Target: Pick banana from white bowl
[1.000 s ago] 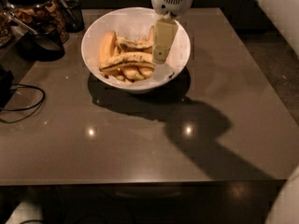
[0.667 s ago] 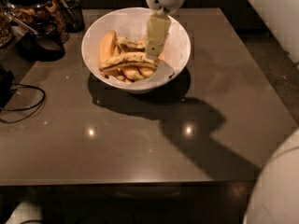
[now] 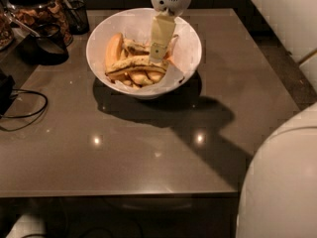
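The white bowl stands at the back middle of the table, lined with white paper and holding several bananas. The long curved banana with dark brown streaks lies across the top of the pile. A smoother orange-yellow banana lies at the bowl's left side. My gripper comes down from the top edge into the bowl. Its pale tip is right at the streaked banana's right end, and I cannot tell if it touches.
A glass jar with a dark lid and a dark cup stand at the back left. A black cable loops on the table's left side. The robot's pale body fills the lower right corner.
My gripper has shifted a little to the left over the bowl, closer to the streaked banana. The bowl and bananas have not moved.
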### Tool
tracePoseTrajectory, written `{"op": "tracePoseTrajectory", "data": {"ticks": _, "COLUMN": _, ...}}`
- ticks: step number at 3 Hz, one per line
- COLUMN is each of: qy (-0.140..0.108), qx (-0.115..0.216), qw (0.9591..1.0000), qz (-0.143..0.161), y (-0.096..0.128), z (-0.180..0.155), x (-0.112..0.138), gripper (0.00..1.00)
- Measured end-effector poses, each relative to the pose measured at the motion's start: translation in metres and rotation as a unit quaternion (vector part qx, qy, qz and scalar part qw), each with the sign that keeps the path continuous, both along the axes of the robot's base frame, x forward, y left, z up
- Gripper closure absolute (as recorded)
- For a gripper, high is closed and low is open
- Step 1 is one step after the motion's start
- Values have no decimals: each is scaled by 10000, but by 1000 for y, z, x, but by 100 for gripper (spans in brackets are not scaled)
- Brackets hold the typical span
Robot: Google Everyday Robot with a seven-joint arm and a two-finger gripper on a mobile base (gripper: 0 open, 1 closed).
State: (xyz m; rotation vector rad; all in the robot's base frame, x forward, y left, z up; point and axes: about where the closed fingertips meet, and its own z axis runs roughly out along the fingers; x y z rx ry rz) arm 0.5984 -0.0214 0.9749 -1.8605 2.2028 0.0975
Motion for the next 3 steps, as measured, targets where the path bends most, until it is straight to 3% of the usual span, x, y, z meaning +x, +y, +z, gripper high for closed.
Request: {"op": "tracePoseTrajectory", "data": {"ticks": 3, "qy": 502, "qx": 89, "qw": 9980, "qz": -374, "y": -15, "z": -31, "x": 1, "gripper": 45}}
